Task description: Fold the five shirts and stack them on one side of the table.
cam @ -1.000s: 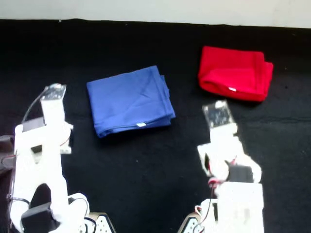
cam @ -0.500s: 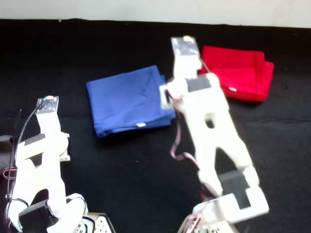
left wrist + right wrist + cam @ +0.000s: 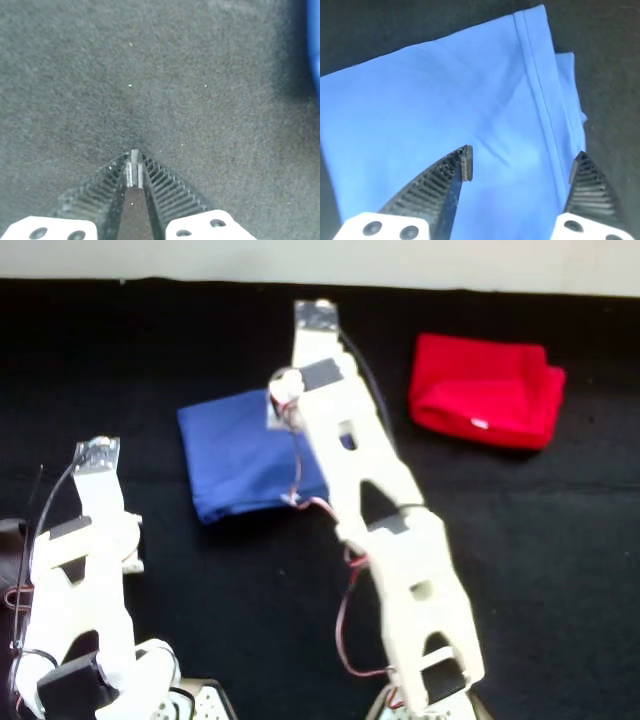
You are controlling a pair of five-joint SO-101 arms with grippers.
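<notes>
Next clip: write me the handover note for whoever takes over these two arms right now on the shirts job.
Left claw: shut, holding nothing, over bare table.
Right claw: open, above the blue shirt, with its arm stretched across it.
Things: the blue shirt lies folded mid-table. The red shirt lies folded on the right arm's side, apart from it.
Done: both are folded.
Left: they are not yet stacked. The likely next step is to grip the blue shirt and stack it with the red one.

The right arm (image 3: pixel 370 510) extends diagonally over the blue shirt (image 3: pixel 235 455) and bars its right edge, while bare table (image 3: pixel 560 540) offers passage between the 2 folded shirts, blue and red shirt (image 3: pixel 485 390), right of that arm, and ahead of the left gripper (image 3: pixel 133 162).
</notes>
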